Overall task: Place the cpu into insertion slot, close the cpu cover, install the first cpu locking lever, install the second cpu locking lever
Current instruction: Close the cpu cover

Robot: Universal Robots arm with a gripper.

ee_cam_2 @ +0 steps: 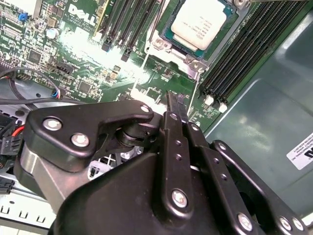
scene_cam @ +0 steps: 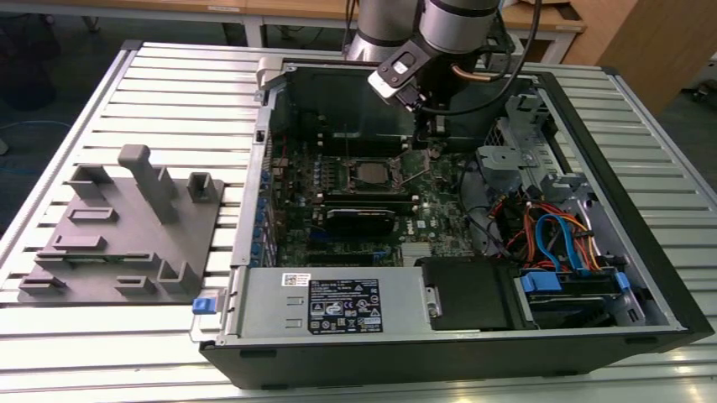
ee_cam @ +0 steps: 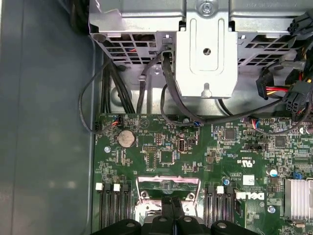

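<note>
Claw (ee_cam_2: 176, 103) nr cpu (ee_cam_2: 199, 22), cover (ee_cam_2: 194, 61) down

Spread across most of the exterior view, a silver ribbed metal tabletop of parallel slats (scene_cam: 168, 92), brightly and evenly lit. Behind it, along the top edge, a pale wooden desk on white legs (scene_cam: 297, 10). In the upper right corner, a brown wooden cabinet panel (scene_cam: 644, 42). At upper left, dull grey-blue floor (scene_cam: 112, 29).

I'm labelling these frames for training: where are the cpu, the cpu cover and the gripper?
cpu (ee_cam_2: 200, 22): second wrist view, middle of its metal top.
cpu cover (ee_cam_2: 171, 49): second wrist view, frame edge beside the cpu.
gripper (ee_cam_2: 177, 98): second wrist view, between its fingertips.
</note>
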